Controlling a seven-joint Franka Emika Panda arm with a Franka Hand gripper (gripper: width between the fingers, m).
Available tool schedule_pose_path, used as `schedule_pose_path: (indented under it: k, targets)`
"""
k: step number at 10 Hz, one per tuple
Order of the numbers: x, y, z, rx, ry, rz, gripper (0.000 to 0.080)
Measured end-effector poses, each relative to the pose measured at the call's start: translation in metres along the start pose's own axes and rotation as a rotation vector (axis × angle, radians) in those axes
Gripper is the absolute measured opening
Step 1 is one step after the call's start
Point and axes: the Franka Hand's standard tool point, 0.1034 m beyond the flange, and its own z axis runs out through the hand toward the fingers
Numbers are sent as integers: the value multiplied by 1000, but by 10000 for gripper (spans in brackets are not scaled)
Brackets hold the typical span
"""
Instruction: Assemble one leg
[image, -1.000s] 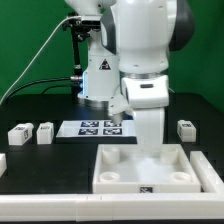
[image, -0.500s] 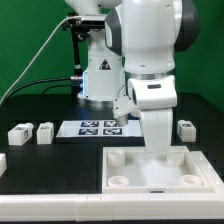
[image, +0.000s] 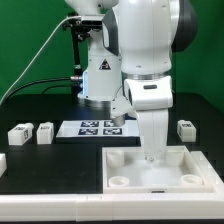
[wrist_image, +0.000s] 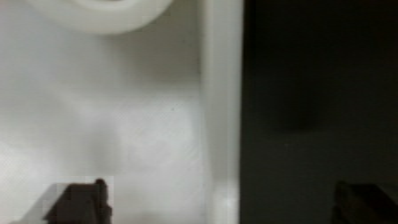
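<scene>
Three legs, small white blocks with tags, stand on the black table: two at the exterior view's left (image: 20, 133) (image: 44, 132) and one at its right (image: 185, 129). My gripper (image: 151, 156) is down over the far rim of the large white square panel (image: 120, 160), away from all the legs. In the wrist view the gripper (wrist_image: 222, 205) is open. Its dark fingertips (wrist_image: 80, 200) stand wide apart, with the panel's raised edge (wrist_image: 217, 100) between them and nothing held. A round corner socket (wrist_image: 111, 12) shows on the panel.
The marker board (image: 95, 127) lies behind the panel, in front of the arm's base. A white part (image: 3, 162) pokes in at the exterior view's left edge. A white strip (image: 50, 208) runs along the front. A black cable hangs at the back left.
The arm and the white panel shifted toward the exterior view's right a second ago. Since half a second ago the arm has eased back slightly left and the panel has stayed put.
</scene>
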Motion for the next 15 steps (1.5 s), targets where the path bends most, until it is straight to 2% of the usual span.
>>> schedule_pose_path:
  k: [5, 7, 9, 12, 14, 15]
  targets:
    - [1, 0, -1, 0, -1, 14, 649]
    - [13, -6, -23, -20, -11, 63, 649]
    - [25, -20, -40, -38, -20, 131, 649]
    - [23, -20, -36, -31, -17, 222, 649]
    - [23, -21, -35, -33, -10, 421, 649]
    - [22, -28, -32, -42, 20, 632, 649]
